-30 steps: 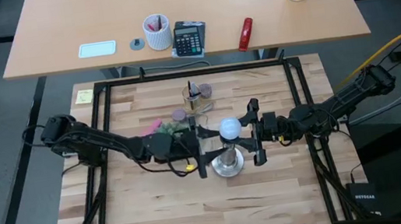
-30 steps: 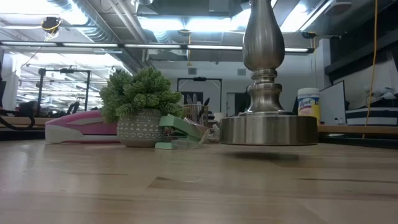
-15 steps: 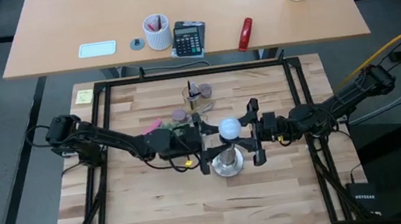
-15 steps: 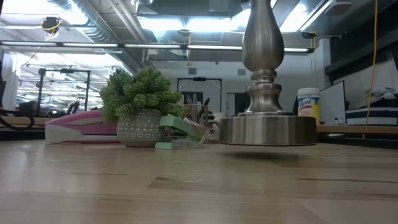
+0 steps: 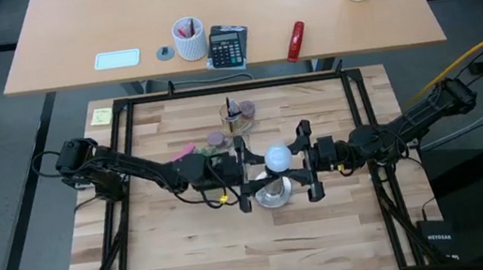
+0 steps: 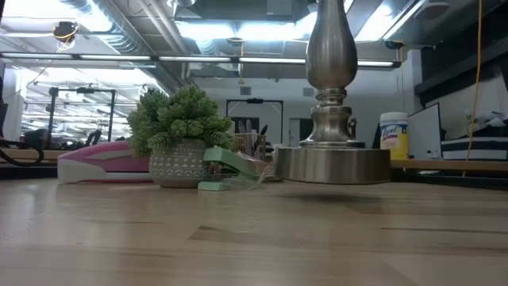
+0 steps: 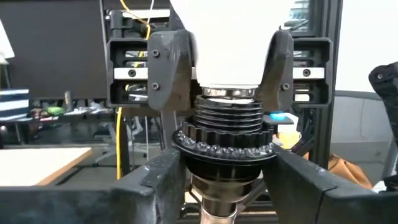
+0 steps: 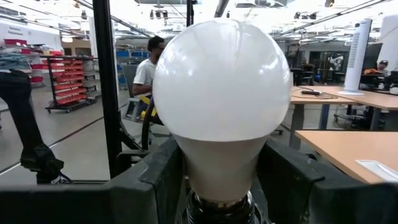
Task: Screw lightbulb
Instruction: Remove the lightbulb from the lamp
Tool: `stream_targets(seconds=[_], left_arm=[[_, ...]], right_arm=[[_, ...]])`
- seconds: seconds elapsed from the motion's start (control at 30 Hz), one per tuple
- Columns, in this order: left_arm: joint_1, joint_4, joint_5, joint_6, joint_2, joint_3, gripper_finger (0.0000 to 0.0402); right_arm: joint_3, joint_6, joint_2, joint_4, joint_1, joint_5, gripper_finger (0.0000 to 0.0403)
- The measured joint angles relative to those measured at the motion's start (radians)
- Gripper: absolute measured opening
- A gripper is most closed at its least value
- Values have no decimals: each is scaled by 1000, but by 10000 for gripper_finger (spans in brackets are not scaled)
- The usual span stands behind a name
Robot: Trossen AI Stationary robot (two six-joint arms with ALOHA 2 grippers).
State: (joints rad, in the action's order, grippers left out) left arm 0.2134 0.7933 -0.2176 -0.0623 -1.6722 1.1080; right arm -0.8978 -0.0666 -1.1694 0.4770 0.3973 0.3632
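Right gripper point(image 5: 306, 171) is clamped on the lightbulb's point(image 5: 277, 157) neck, mid-frame in the high view. Left gripper point(image 5: 246, 180) pinches the stand point(image 6: 332, 103) just under its black socket point(image 7: 225, 151), bulb threads sitting partway in. Stand's round base hangs slightly above the counter point(image 6: 238, 238); a potted plant point(image 6: 178, 139) sits behind.

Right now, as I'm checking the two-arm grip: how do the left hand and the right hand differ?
The left hand reaches in from the table's left; the right hand from its right. The left hand clamps the stand at its black socket; the right hand clamps the lightbulb by its white neck, just above. Both are closed on a part, meeting mid-table.
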Motion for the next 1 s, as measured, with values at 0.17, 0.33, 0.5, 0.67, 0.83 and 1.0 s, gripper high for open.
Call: stream_targets(seconds=[0.17, 0.33, 0.5, 0.67, 0.83, 1.0], left_arm=[[0, 1, 34, -2, 0, 0, 163], [0, 1, 64, -12, 0, 0, 165], [0, -23, 97, 3, 12, 0, 169], [0, -113, 165, 11, 56, 0, 166], [0, -181, 182, 19, 95, 0, 168], [-5, -206, 234, 22, 103, 0, 169]], right_arm=[[0, 0, 0, -1, 0, -38, 186], [0, 0, 0, -2, 0, -88, 186], [0, 1, 0, -3, 0, -124, 186], [0, -2, -1, -7, 0, -170, 186], [0, -2, -2, -4, 0, -201, 186], [0, -31, -2, -8, -1, -225, 186]])
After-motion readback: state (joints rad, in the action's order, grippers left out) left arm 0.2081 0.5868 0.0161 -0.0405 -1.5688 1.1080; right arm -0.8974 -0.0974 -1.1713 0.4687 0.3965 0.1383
